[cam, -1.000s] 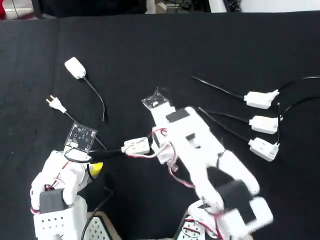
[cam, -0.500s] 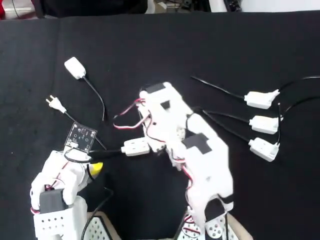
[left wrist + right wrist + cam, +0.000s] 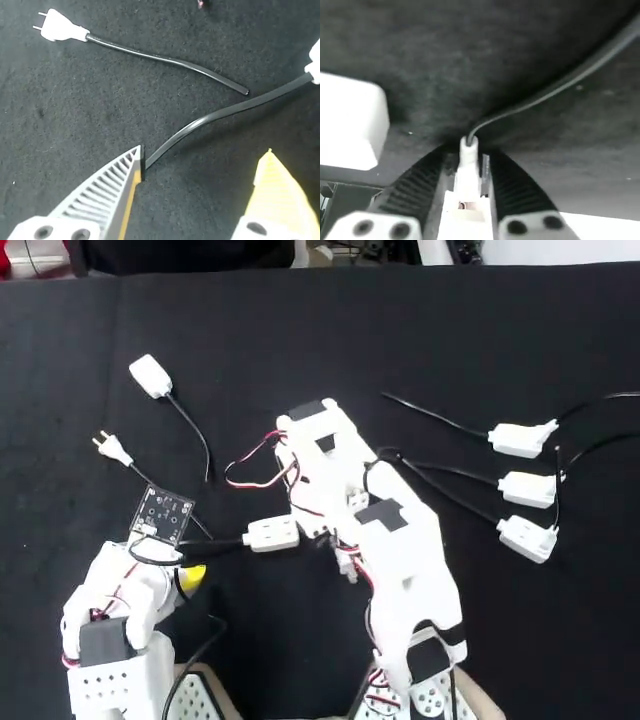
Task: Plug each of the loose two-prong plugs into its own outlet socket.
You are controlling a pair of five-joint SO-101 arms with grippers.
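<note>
Over the last second we have swung our right gripper (image 3: 468, 150), clenched on a white plug (image 3: 468, 172), down beside the outlet socket (image 3: 271, 532) lying midway on the surface (image 3: 400, 340), so insertion looks close; our left gripper (image 3: 204, 150) rests released.

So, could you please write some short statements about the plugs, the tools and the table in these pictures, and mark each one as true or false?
1. The right tool is shut on a white plug. True.
2. The left tool holds the loose plug. False: it is open and holds nothing; that plug lies apart from it on the table.
3. The table has a white surface. False: it is black.
4. Three white connectors with black cables lie at the table's right side. True.
</note>
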